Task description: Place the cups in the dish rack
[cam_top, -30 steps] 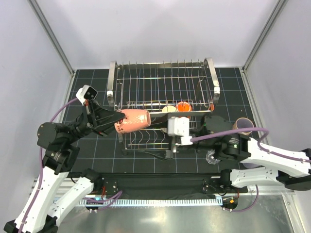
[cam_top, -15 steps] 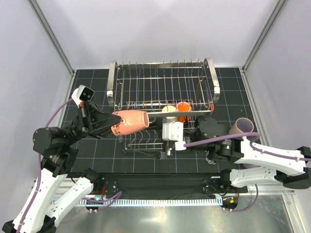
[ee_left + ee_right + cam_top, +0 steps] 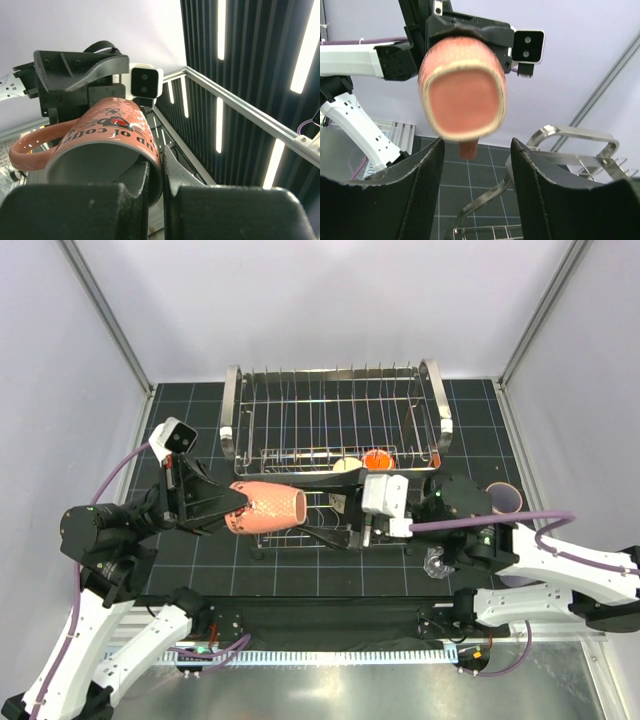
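The left gripper (image 3: pixel 232 508), at centre left of the top view, pinches the rim of the salmon-pink mug (image 3: pixel 268 505), 1 finger inside and 1 outside. It holds the mug on its side in the air above the near-left corner of the dish rack (image 3: pixel 432 390). The right gripper (image 3: pixel 325 508) is spread wide and empty, facing the mug's base; if this is a hand-over, its 2 fingers should straddle the body squarely and close firmly before the left lets go.

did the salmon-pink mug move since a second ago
Yes. The salmon-pink mug, in the left gripper, has shifted slightly nearward, away from the far rim of the dish rack.
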Controlling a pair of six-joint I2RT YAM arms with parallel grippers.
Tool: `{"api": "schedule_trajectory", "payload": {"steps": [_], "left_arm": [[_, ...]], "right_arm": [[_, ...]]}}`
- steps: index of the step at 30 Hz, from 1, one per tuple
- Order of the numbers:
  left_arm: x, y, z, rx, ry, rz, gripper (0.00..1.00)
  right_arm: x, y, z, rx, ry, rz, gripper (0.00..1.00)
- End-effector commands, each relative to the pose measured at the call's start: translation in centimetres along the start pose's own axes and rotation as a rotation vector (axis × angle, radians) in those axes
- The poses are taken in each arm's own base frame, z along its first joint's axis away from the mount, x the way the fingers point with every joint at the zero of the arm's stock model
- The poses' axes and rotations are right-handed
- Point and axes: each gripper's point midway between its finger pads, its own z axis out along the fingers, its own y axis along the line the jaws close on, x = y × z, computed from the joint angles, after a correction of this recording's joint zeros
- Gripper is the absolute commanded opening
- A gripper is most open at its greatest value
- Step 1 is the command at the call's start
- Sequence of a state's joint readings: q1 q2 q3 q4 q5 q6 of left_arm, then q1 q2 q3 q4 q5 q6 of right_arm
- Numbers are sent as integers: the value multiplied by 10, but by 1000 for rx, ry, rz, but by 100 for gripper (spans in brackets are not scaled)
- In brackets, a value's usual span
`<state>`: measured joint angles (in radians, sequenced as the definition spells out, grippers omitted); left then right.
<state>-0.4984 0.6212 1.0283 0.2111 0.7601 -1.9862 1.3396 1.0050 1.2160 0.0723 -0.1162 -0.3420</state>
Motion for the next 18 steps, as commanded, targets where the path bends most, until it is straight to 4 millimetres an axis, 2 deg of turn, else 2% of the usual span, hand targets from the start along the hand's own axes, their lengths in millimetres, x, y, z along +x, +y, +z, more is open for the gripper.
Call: {"api": "schedule_trajectory", "payload": {"steps": [1,4,7,10,11,12,14,18], "left_arm": [[13,-24,-3,49,37,-37,1],[15,-26,-4,52,40,-34,1],[15,-25,-4,48,44,-40,1],[14,-22,-3,41,45,-45,0],[15,-22,-4,41,45,-45,0],[14,-21,-4,39,42,-50,1],[12,-17,-4,32,38,-56,0],[9,-10,-3,18,30,-63,0]], "right_arm": [[-22,-1,19,-30,-60,-15,56],[-23,6,30,-69,-80,-5,52],[-22,9,36,-85,-93,4,43],[-34,9,36,-91,-138,5,35],[-34,10,35,-93,-145,13,30],[-34,11,35,-96,-148,18,19],[-38,13,34,-101,-167,40,6],[-38,13,35,-99,-162,84,4]]}}
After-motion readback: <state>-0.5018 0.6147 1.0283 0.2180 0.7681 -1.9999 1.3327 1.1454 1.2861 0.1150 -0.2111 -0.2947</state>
